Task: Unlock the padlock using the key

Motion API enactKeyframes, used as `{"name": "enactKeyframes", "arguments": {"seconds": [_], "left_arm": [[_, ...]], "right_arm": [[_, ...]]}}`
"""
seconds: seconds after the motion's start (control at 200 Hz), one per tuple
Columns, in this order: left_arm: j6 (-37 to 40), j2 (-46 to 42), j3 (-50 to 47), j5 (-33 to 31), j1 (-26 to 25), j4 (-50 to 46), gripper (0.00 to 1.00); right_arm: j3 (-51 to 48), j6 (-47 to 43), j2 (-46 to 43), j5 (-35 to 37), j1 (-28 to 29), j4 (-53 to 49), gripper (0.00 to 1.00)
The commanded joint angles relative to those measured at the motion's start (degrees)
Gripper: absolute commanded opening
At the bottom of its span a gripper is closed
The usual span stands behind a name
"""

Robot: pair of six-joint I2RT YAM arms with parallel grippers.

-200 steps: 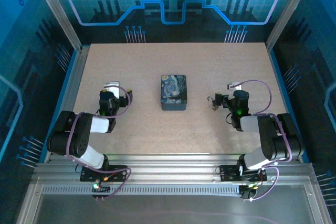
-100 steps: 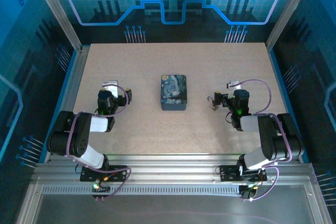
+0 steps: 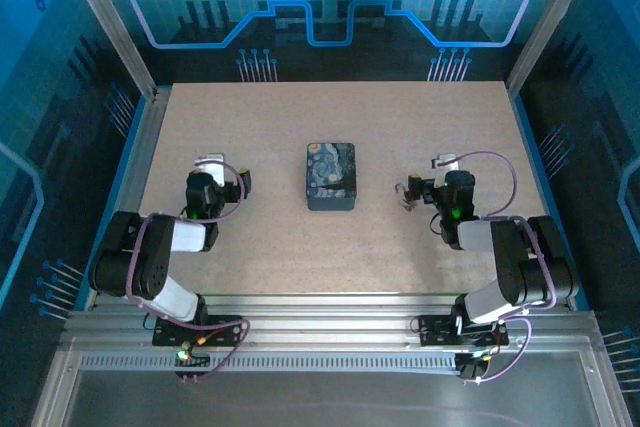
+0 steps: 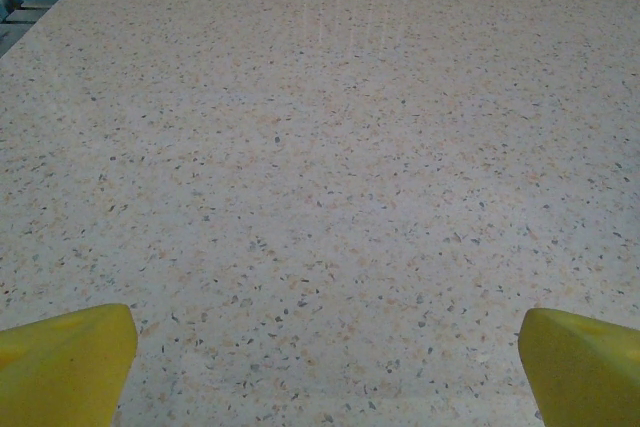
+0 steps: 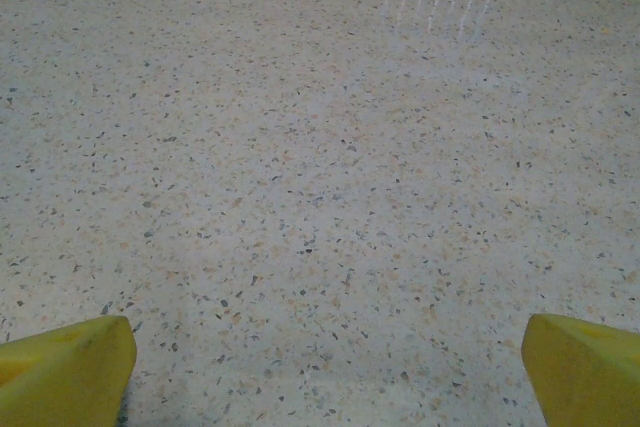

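Note:
The padlock and the key lie beside my right gripper's fingers. My left gripper (image 3: 228, 171) rests low over the table's left half, open, with nothing between its yellow fingertips (image 4: 65, 362). On the right half my right gripper (image 3: 427, 177) sits the same way, open and empty, its yellow fingertips (image 5: 60, 367) wide apart over bare tabletop. Between the two arms lies a small dark box (image 3: 331, 175) with a swirled blue and yellow painted lid, closed, about a hand's width from each gripper.
The speckled beige tabletop (image 3: 300, 247) is framed by metal rails left, right and front. A blue-lit back wall (image 3: 330, 7) stands behind it. Purple cables loop from both wrists.

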Motion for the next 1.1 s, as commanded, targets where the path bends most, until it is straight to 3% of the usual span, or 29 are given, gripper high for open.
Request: {"name": "enactKeyframes", "arguments": {"seconds": [0.0,1.091], "left_arm": [[-1.01,0.07,0.96,1.44,0.33,0.53,0.99],[-0.39,0.03,0.98,3.31,0.4,0.32,0.99]], "right_arm": [[1.21,-0.77,0.16,0.2,0.4,2.54,1.0],[1.21,-0.75,0.16,0.21,0.39,2.57,1.0]]}}
